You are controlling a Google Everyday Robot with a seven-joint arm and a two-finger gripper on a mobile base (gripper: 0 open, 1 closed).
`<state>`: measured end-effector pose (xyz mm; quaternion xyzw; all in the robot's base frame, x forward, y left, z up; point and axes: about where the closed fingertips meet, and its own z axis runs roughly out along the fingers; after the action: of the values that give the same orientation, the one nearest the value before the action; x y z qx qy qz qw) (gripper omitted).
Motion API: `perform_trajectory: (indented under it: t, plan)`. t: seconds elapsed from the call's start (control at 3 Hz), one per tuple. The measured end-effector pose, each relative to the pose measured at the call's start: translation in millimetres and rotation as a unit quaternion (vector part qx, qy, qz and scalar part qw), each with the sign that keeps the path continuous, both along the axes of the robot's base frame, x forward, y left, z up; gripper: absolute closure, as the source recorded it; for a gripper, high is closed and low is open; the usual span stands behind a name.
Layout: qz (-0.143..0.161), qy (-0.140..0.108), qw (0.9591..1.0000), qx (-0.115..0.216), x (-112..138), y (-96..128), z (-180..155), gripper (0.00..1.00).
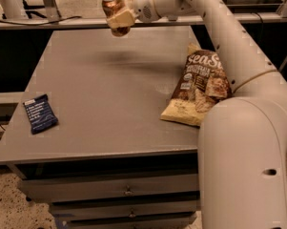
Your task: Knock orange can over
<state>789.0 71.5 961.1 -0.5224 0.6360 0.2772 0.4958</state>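
In the single camera view, the end effector (pixel 120 19) hung at the far edge of the tabletop (pixel 109 109), well beyond the chip bag (pixel 198 92) and off to that bag's left as the camera saw it. The orange can (pixel 112 2) sat right against it. The can's silver top showed just above the end effector's pale body and a strip of its copper side showed just below, so the end effector lay across the can's middle on the camera's side. The can's long axis stood nearly upright, with the top leaning a little away from the chip bag. The end effector clasped the can and held the can's base clear above the tabletop. As a judgement, the can was touching the end effector rather than lying off to one side, so toppling it would call for a tip, not a reach. The count was one orange can, one chip bag, one blue packet (pixel 40 113) well apart from the chip bag across the tabletop, one arm (pixel 219 27) and one end effector.
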Motion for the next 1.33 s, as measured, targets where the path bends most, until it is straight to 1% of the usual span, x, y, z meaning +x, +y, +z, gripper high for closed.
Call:
perform_trajectory:
  t: [0.33, 0.67, 1.0, 1.33]
  plan:
    - [0.073, 0.006, 0.9942, -0.079, -42, 1, -18, 1.0]
    - [0.14, 0.018, 0.9751, -0.171, -81, -2, -46, 1.0]
    - [0.183, 0.011, 0.9479, -0.261, -103, -7, -65, 1.0]
    - [0.204, -0.006, 0.9214, -0.331, -108, -16, -74, 1.0]
